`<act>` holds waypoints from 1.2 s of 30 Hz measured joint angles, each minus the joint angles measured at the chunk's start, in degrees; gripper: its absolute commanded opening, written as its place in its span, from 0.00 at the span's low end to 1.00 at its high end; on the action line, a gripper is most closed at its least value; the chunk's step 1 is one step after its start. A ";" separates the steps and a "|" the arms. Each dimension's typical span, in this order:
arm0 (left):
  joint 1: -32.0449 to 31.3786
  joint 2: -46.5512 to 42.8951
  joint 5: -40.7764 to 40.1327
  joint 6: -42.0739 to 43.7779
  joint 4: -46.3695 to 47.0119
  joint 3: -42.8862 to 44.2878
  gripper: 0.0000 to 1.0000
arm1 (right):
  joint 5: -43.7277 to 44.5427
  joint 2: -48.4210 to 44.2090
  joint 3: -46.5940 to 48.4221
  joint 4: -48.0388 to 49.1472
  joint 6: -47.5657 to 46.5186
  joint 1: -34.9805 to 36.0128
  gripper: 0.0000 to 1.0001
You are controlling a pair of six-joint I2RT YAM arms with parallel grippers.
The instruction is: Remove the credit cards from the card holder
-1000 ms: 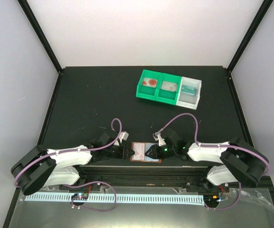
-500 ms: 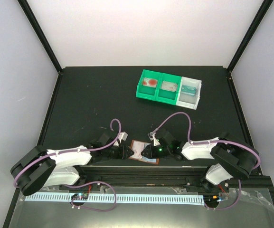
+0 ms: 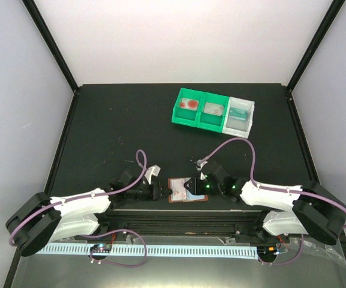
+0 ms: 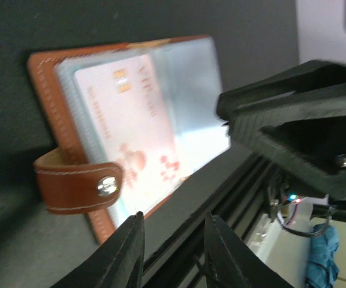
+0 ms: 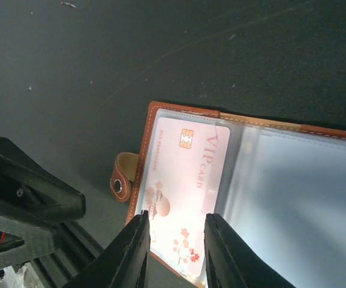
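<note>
Open card holder (image 3: 176, 191) on the black table (image 3: 119, 126) at its near edge, between my two grippers; it now lies square to that edge, where half a second ago it sat skewed, and my right elbow has swung outward. My left gripper (image 4: 174, 219), jaws slightly apart and empty, faces the snap tab (image 4: 77, 187). My right gripper (image 5: 176, 217), jaws likewise slightly apart, hangs over the pink VIP card (image 5: 181, 180) lying in its clear sleeve (image 5: 292, 198).

Black table (image 3: 119, 126); card holder (image 3: 176, 191); bins (image 3: 196, 125)
</note>
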 measured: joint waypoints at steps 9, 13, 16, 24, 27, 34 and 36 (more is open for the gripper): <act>0.02 -1.92 -2.32 0.98 -2.43 5.53 0.29 | -2.80 3.98 -1.29 5.18 1.25 0.00 0.25; 0.63 1.84 -3.15 1.64 -2.08 5.97 0.28 | -3.23 6.56 -2.38 7.67 1.55 0.00 0.25; 0.79 5.70 -3.45 2.16 -2.10 6.47 0.26 | -3.72 8.48 -2.51 9.05 1.64 0.00 0.25; 1.07 15.69 -3.02 2.21 0.42 7.39 0.16 | -3.89 10.08 -2.58 11.65 1.62 -0.02 0.20; 1.09 16.48 -3.06 2.34 0.98 7.54 0.13 | -3.89 10.56 -2.60 12.22 1.60 -0.02 0.19; 1.11 16.41 -4.31 3.58 0.02 7.63 0.09 | -3.89 11.41 -2.86 13.66 1.55 -0.04 0.02; 1.11 16.41 -4.46 4.04 -0.15 7.65 0.08 | -3.82 11.39 -2.89 13.73 1.73 -0.07 0.01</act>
